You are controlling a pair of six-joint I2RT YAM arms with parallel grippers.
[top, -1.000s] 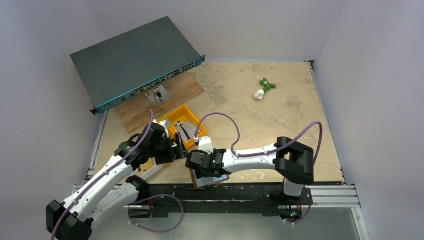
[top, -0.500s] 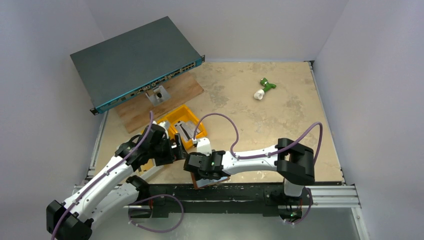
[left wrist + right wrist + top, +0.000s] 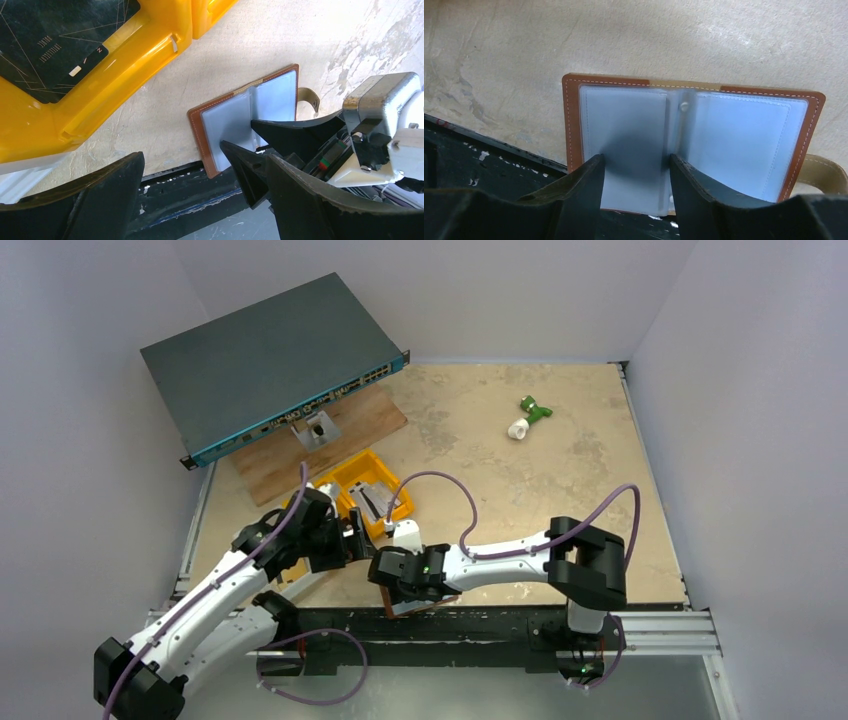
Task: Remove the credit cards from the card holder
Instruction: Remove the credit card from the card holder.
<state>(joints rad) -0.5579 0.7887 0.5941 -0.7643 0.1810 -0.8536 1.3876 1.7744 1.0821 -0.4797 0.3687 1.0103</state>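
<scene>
Right gripper [image 3: 635, 160], jaws parted, touches card holder [image 3: 734, 140] (lying open).

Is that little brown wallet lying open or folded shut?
Open: the wallet lies spread flat, both pale inner sides facing up either side of the fold.

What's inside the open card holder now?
Pale grey-blue plastic card sleeves on both halves of the card holder, a snap stud at the fold. The right end effector covers the left one's lower edge; card count can't be seen.
</scene>
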